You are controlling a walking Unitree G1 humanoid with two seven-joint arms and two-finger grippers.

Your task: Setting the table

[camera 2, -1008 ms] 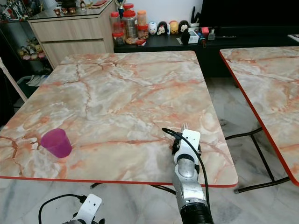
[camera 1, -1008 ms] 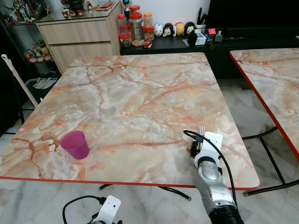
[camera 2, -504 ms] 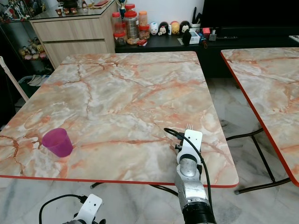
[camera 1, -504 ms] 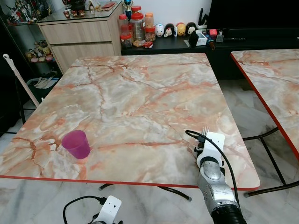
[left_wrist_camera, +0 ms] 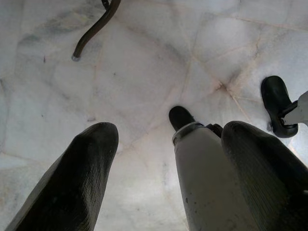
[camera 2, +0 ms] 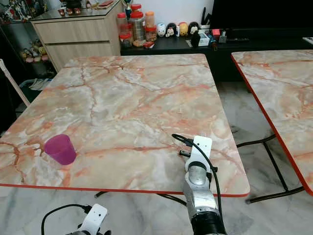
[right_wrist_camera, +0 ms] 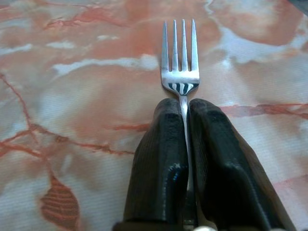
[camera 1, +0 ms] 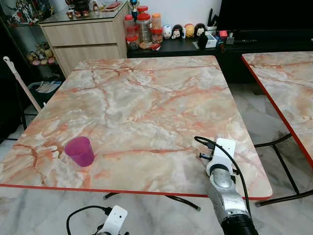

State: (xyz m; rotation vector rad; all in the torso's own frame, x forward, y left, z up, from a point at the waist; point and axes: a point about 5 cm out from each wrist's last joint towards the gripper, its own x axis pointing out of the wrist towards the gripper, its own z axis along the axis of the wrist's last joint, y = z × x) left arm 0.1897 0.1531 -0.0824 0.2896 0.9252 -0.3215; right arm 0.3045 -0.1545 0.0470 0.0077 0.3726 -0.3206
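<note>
My right gripper (right_wrist_camera: 184, 103) is shut on the handle of a silver fork (right_wrist_camera: 180, 62), whose tines point forward just above the marble table top (right_wrist_camera: 72, 96). In the eye views the right wrist (camera 1: 222, 152) hovers over the table's front right part, and it hides the fingers and fork. A purple cup (camera 1: 79, 151) stands upright near the front left edge of the table (camera 1: 146, 98), far from the right arm. My left gripper (left_wrist_camera: 172, 129) hangs open and idle below the table edge, over the floor, with its wrist mount (camera 1: 113, 219) low in the eye view.
A second marble table (camera 1: 286, 83) stands to the right across a strip of floor. Behind the table are a wooden cabinet (camera 1: 83, 41), jars (camera 1: 143, 28) and a black console. A mop handle (camera 1: 19, 83) leans at the left. A table foot (left_wrist_camera: 94, 31) rests on the floor.
The right wrist has hardly moved. The fork tines that stood above the wrist housing in the eye views are now hidden behind it. The cup has not moved.
</note>
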